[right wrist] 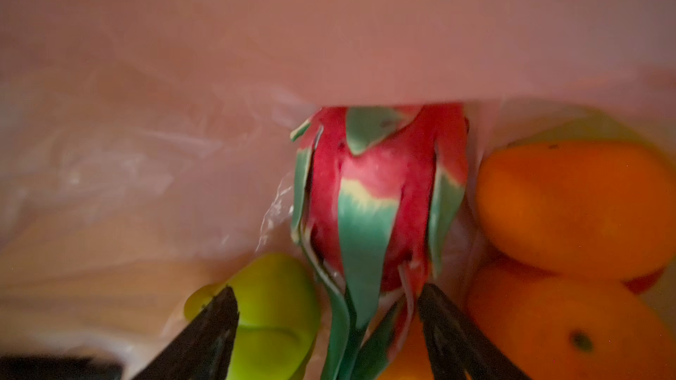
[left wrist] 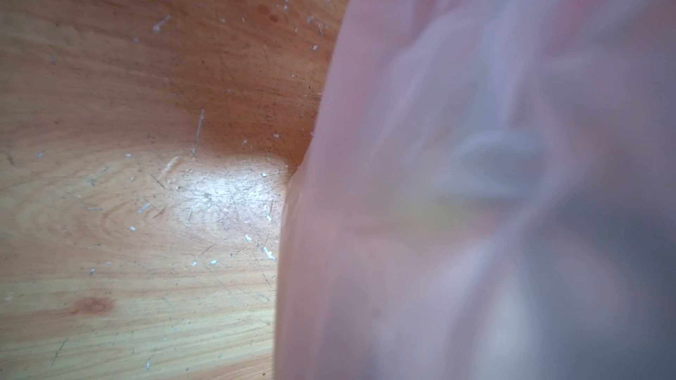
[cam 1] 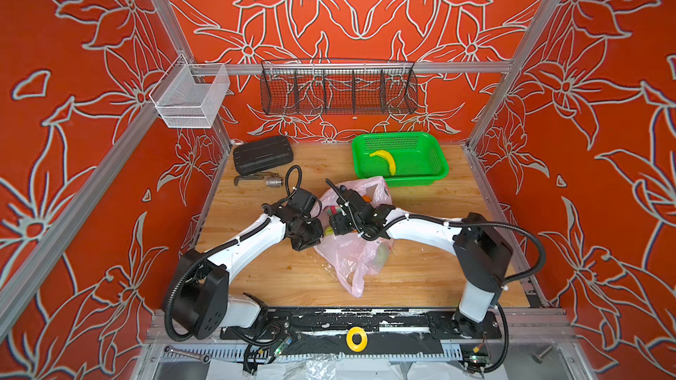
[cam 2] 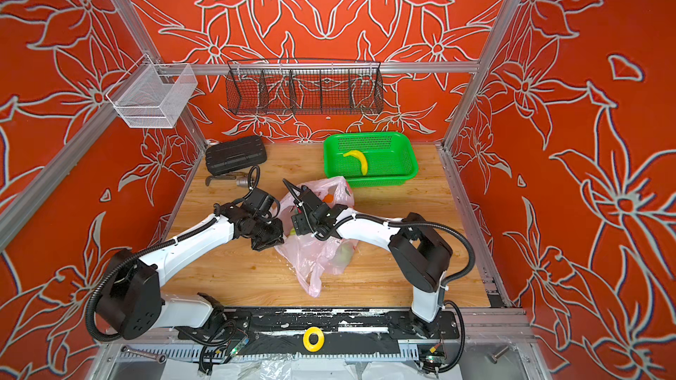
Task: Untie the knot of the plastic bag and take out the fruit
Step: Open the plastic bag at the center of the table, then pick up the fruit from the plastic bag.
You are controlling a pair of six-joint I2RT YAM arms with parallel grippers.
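The pale pink plastic bag lies crumpled mid-table with its mouth open towards the far side. My left gripper sits at the bag's left edge, shut on the film. In the left wrist view that film is stretched over the lens and hides the jaws. My right gripper reaches inside the bag and is open. The green scales of the dragon fruit lie between its black fingers. Two oranges and a green pear lie beside it. The knot is out of view.
A green mesh basket holding a yellow banana stands just behind the bag at the back right. A black case and a metal fitting lie at the back left. Wire baskets hang on the rear rail.
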